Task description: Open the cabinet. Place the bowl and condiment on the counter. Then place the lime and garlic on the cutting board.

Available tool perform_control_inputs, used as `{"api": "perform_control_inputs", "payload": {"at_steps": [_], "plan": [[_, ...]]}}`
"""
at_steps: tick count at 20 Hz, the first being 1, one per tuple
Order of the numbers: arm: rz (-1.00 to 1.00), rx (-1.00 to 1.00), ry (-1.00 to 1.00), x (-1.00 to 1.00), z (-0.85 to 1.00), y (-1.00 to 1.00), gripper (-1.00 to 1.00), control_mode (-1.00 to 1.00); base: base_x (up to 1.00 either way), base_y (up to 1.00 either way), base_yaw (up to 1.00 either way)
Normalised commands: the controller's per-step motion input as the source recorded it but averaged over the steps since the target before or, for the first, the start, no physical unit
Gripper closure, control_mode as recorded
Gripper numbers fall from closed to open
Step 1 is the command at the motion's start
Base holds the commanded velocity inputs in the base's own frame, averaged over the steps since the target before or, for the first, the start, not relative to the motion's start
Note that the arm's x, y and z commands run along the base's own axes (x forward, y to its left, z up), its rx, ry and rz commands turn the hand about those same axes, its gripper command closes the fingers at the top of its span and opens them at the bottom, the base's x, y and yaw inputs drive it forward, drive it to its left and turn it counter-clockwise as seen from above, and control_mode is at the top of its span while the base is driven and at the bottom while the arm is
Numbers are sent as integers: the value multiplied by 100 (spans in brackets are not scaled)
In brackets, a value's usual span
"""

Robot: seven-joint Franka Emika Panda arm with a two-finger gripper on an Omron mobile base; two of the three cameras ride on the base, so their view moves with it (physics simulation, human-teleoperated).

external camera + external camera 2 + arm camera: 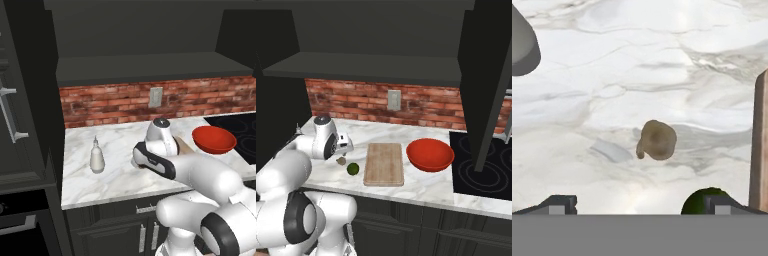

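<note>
The cabinet (376, 35) above the counter (421, 187) stands open and its shelf is bare; its right door (483, 75) is swung out. On the marble sit the red bowl (430, 154), the wooden cutting board (384, 163), the dark green lime (353, 169) and the small brownish garlic (341, 161). The white condiment (96, 156) stands upright further left, and the bowl (214, 139) is to the right. My gripper (641, 205) hangs open above the counter, with the garlic (657, 140) just ahead between the fingertips. The lime (704, 201) is partly behind the right fingertip. Nothing is held.
A black stovetop (481, 170) lies right of the bowl, under the open door. A brick wall with an outlet (394, 100) backs the counter. A tall dark side cabinet (25, 125) stands at the left. The board's edge (760, 145) runs along the right of the hand view.
</note>
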Motion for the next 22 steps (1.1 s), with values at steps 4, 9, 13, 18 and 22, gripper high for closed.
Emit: {"api": "perform_control_inputs", "payload": {"at_steps": [4, 9, 13, 18, 22], "plan": [[0, 0, 0, 6, -11, 0, -100, -100, 0, 0, 0], [0, 0, 0, 6, -6, 0, -100, -100, 0, 0, 0], [0, 0, 0, 10, -7, 0, -100, -100, 0, 0, 0], [0, 0, 0, 13, -11, 1, -100, -100, 0, 0, 0], [0, 0, 0, 11, -14, 2, -100, -100, 0, 0, 0]]}}
